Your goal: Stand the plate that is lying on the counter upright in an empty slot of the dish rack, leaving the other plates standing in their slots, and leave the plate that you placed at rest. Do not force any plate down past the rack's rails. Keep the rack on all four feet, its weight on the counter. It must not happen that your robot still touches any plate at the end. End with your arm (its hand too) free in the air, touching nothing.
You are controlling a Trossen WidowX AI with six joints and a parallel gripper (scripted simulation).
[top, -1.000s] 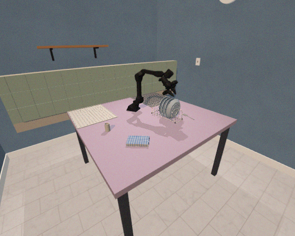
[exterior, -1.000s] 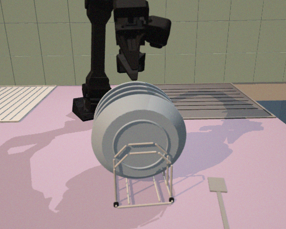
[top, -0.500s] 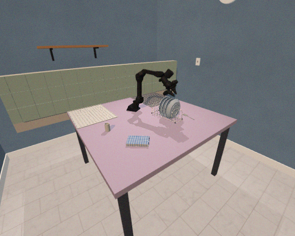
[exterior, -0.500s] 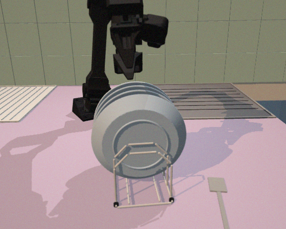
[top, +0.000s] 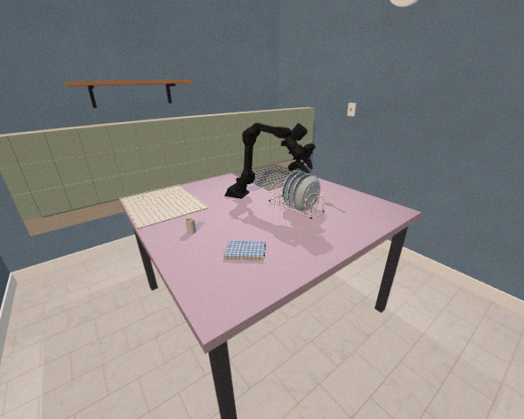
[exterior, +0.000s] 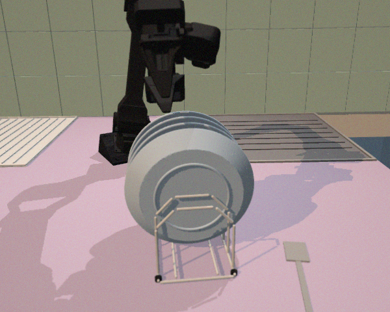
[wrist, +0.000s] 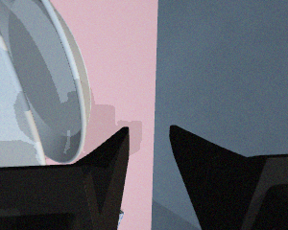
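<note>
Above the far end of the wire dish rack [top: 317, 216] [exterior: 195, 279], as the exterior view faces it, I hold my black two-fingered gripper [top: 304, 165] [exterior: 166, 105] [wrist: 149, 131] in the air, its fingertips pointing down and parted by a moderate gap, with nothing between them. My black jointed arm [top: 248, 155] [exterior: 134, 72] reaches there from its base, which stands on the pink counter [top: 262, 288] [exterior: 97, 201] [wrist: 134, 72] behind the rack. Within the rack, pale blue-grey round plates [top: 302, 191] [exterior: 191, 197] [wrist: 48, 72] stand upright in a row, faces along its length; which of them is the one I was to place, I cannot tell. Beside the rack lies a beige flat-headed utensil [top: 334, 207] [exterior: 296, 251], well apart from my fingers. Farther from the rack, toward the front of the counter, sits a blue-and-white checked block [top: 244, 250], and a small beige cylindrical cup [top: 189, 225] stands beyond that.
</note>
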